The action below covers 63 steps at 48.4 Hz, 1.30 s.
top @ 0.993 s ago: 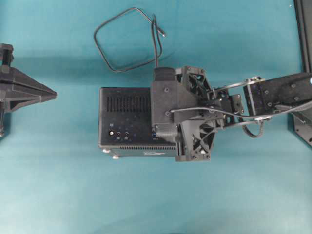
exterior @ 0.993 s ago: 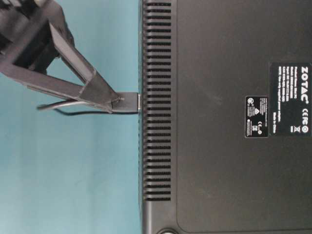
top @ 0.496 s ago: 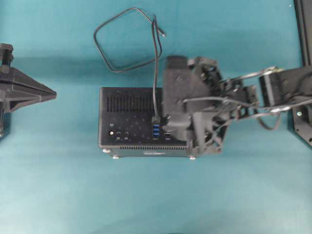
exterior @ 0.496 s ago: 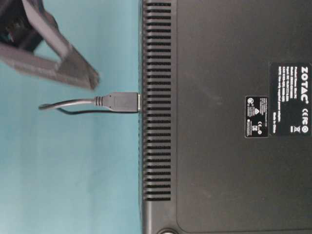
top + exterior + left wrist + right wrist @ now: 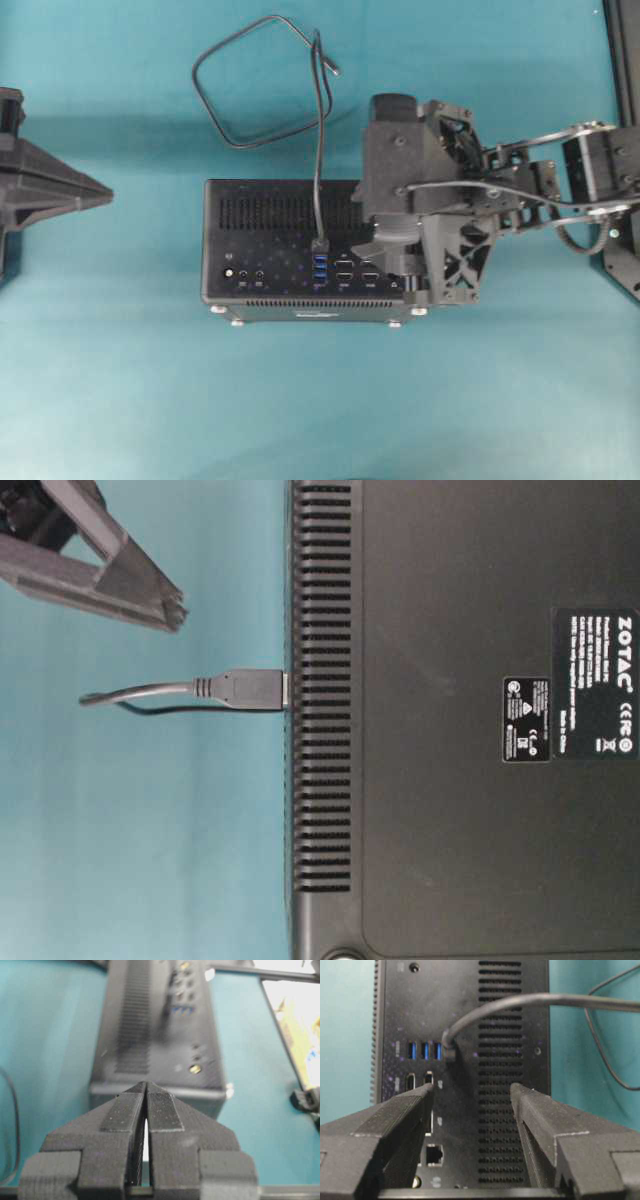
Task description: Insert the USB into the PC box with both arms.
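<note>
The PC box point(image 5: 270, 210) lies on the teal table with its port face up. The USB plug point(image 5: 320, 244) sits in a socket of that face, next to three blue sockets point(image 5: 425, 1050). Its thin black cable point(image 5: 250, 90) loops away behind the box. My right gripper point(image 5: 378, 238) hovers over the right end of the box, open and empty, apart from the plug point(image 5: 451, 1052). At table level one finger point(image 5: 130, 575) is clear of the plug point(image 5: 250, 688). My left gripper point(image 5: 108, 192) is shut and empty, left of the box point(image 5: 160, 1025).
The cable's loose far end point(image 5: 335, 70) lies on the table behind the box. A black frame post point(image 5: 625, 60) runs along the right edge. Silver feet point(image 5: 236, 321) stick out at the box's near side.
My right gripper has opened, let go of the USB plug and drawn back to the right. The plug stays in its socket. The left arm has not moved.
</note>
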Each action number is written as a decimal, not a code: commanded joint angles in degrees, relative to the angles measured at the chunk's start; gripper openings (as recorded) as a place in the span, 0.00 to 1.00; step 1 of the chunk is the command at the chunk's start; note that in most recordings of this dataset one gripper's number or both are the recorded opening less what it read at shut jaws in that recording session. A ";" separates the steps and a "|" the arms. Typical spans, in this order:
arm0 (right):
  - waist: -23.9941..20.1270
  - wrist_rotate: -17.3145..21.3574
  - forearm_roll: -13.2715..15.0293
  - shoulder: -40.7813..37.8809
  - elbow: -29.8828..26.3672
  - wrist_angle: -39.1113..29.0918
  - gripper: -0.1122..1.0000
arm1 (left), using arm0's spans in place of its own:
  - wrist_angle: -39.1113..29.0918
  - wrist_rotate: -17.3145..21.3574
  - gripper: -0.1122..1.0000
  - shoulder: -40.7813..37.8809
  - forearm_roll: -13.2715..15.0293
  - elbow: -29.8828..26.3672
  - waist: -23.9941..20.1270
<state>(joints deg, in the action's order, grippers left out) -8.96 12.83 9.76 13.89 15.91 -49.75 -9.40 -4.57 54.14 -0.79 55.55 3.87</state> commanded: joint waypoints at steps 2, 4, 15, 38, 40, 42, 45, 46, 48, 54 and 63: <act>0.18 0.70 0.09 2.02 -0.44 0.62 0.73 | 0.44 0.35 0.10 -0.26 -0.09 -2.20 0.26; 0.26 0.70 0.09 2.29 -0.18 0.88 0.73 | 0.53 0.35 0.10 -0.26 -0.09 -2.37 0.35; 0.70 0.62 0.18 3.16 0.44 2.64 0.73 | 0.53 0.35 0.10 -0.44 -0.09 -2.99 1.32; 0.79 0.70 0.09 7.12 2.90 2.81 0.73 | 0.79 5.63 0.10 -0.35 -0.09 -2.72 1.41; 0.79 0.79 0.09 7.82 3.34 2.90 0.72 | 0.79 5.63 0.10 -0.35 -0.09 -2.64 1.41; 0.79 0.79 0.09 8.53 3.87 2.90 0.73 | 0.79 5.63 0.10 -0.35 -0.09 -2.55 1.41; 0.88 0.79 0.09 9.49 4.66 2.90 0.73 | 0.79 5.54 0.10 -0.35 -0.09 -2.46 1.41; 0.88 0.79 0.09 9.84 4.92 2.90 0.73 | 0.79 5.54 0.10 -0.35 -0.09 -2.46 1.41; 0.88 0.79 0.09 10.55 5.45 2.99 0.73 | 0.79 5.36 0.10 -0.26 -0.09 -2.29 1.41; 0.88 0.79 0.09 12.66 6.94 4.31 0.73 | 1.93 5.54 0.10 -0.18 -0.18 -1.67 1.41; 0.97 0.79 0.09 15.21 8.96 8.35 0.73 | 4.48 6.42 0.10 -0.18 -0.09 -1.23 1.41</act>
<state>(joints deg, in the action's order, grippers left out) -8.17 12.92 9.76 27.51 24.87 -43.59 -6.15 1.67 54.14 -0.79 54.84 5.19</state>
